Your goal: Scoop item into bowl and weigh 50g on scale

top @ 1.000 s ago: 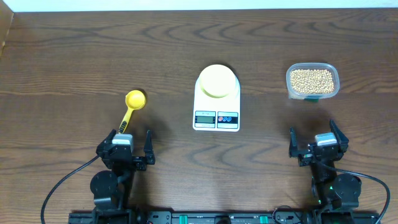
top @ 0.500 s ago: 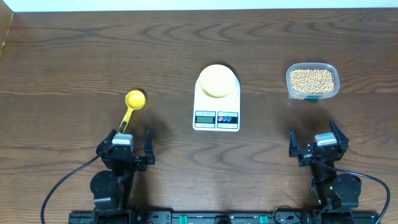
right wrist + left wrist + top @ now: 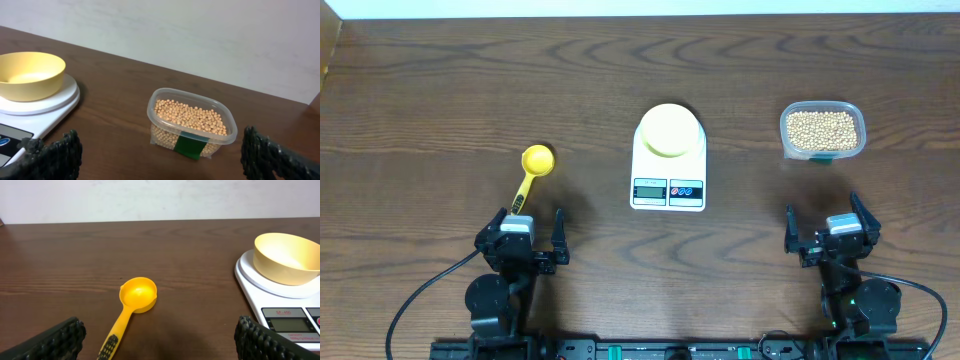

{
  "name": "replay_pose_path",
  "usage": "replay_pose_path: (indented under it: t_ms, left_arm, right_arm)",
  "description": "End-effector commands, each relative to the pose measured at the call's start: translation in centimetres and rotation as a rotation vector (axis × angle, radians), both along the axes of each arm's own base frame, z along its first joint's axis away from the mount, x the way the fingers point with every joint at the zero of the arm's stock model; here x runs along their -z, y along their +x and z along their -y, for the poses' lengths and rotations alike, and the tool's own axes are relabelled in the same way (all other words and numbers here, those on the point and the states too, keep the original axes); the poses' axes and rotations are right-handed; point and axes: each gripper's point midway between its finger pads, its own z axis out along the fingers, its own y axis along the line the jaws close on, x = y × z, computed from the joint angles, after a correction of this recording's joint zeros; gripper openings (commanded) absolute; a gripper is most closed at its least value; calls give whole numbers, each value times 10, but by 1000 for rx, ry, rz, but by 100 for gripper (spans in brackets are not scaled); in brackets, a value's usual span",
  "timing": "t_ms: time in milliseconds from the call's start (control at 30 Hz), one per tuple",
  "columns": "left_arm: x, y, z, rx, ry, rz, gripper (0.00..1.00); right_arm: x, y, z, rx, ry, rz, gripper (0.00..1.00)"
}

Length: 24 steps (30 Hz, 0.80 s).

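The pale yellow-green bowl (image 3: 669,130) sits empty on the white scale (image 3: 668,188) at the table's middle; both show in the left wrist view, bowl (image 3: 286,258), scale (image 3: 280,311), and the right wrist view, bowl (image 3: 30,75), scale (image 3: 42,107). The tan beans (image 3: 821,129) fill a clear tub (image 3: 823,153) at the right, beans (image 3: 190,114). A yellow scoop (image 3: 530,172) lies left of the scale, bowl end away from me (image 3: 131,305). My left gripper (image 3: 529,240) is open and empty just short of the scoop's handle. My right gripper (image 3: 827,231) is open and empty, short of the tub.
The dark wooden table (image 3: 470,90) runs to a pale wall at the back. A green label (image 3: 189,147) marks the tub's near side. Both arm bases stand at the front edge.
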Motion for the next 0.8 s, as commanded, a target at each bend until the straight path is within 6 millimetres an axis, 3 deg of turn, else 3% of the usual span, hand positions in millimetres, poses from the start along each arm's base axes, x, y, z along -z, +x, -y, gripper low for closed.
replay_pose_path:
  t_ms: [0, 767]
  left_arm:
    - [13, -1, -3, -17, -12, -33, 97]
    - [13, -1, -7, -40, 0, -35, 97]
  right_arm:
    - [1, 0, -2, -7, -10, 1, 99]
    - [1, 0, -2, -7, -10, 1, 99]
